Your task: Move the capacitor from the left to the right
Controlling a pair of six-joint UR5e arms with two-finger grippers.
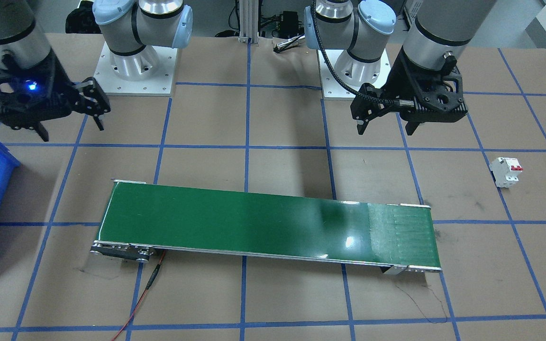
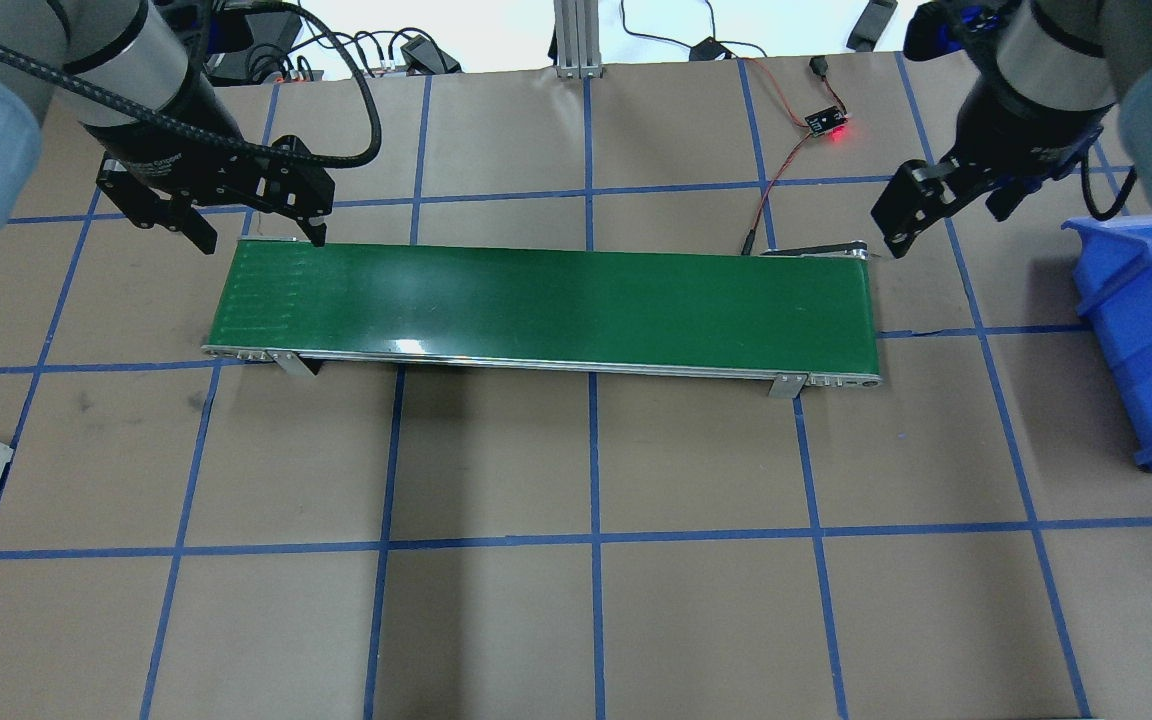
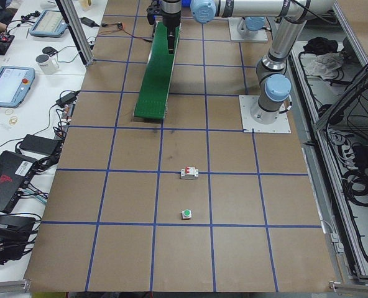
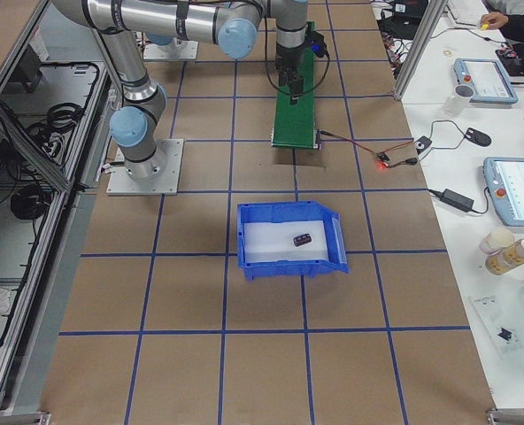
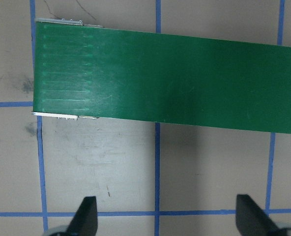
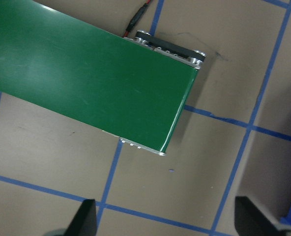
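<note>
Finding: the capacitor (image 4: 303, 239) lies inside the blue bin (image 4: 288, 268) near the tabletop's right edge, while the left gripper (image 2: 263, 245) and right gripper (image 2: 946, 228) both hang wide and empty over the conveyor belt (image 2: 546, 305) ends. Risk, as judged: a needless reach into the bin could drag the part out, or the left arm could fetch the circuit breaker (image 1: 506, 171) by mistake.

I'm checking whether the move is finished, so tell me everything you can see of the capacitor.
The capacitor shows clearly only in the exterior right view. It is a small, dark, stubby piece with a pale marking, too small for more detail. It lies on the pale floor of the blue bin, apart from the walls. Nothing else touches it. The left gripper and right gripper are open, off by the ends of the green conveyor.
</note>
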